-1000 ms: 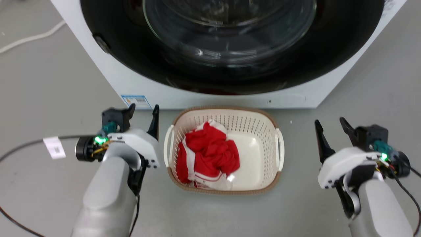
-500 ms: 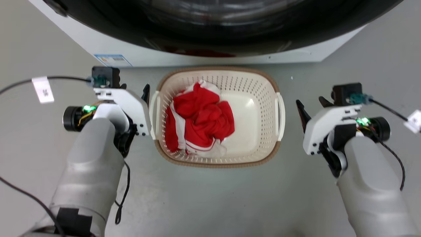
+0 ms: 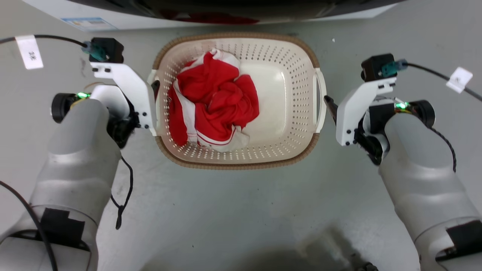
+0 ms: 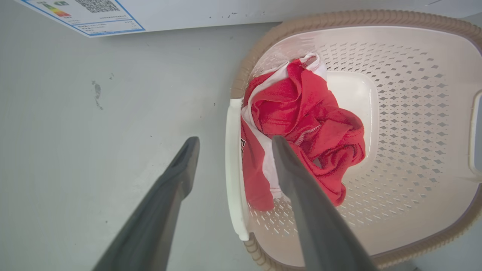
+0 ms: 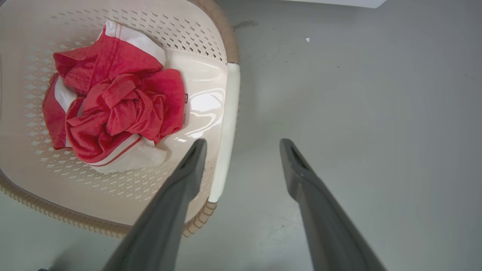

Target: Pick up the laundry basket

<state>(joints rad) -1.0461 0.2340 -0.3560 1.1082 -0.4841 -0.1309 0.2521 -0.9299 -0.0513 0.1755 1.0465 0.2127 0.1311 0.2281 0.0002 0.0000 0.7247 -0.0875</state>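
Note:
The laundry basket (image 3: 241,164) stands on the grey floor just in front of the washing machine, cream with a brown rim, and a red-and-white garment (image 3: 212,107) is bunched in its left half. My left gripper (image 3: 153,87) is open at the basket's left handle (image 4: 233,169); in the left wrist view its fingers (image 4: 184,165) straddle that handle, one outside and one over the garment. My right gripper (image 3: 330,107) is open at the right handle (image 5: 226,124), which lies between its fingers (image 5: 188,177). Neither holds anything.
The washing machine's white front (image 3: 94,22), with a blue-edged label, runs along the top edge directly behind the basket. Black cables with white tags (image 3: 28,51) trail from both wrists over the floor. Open floor (image 3: 241,210) lies in front of the basket.
The camera has tilted down, so the washer has slid up mostly out of the picture. Both grippers have closed in from beside the basket to its two handles, still open.

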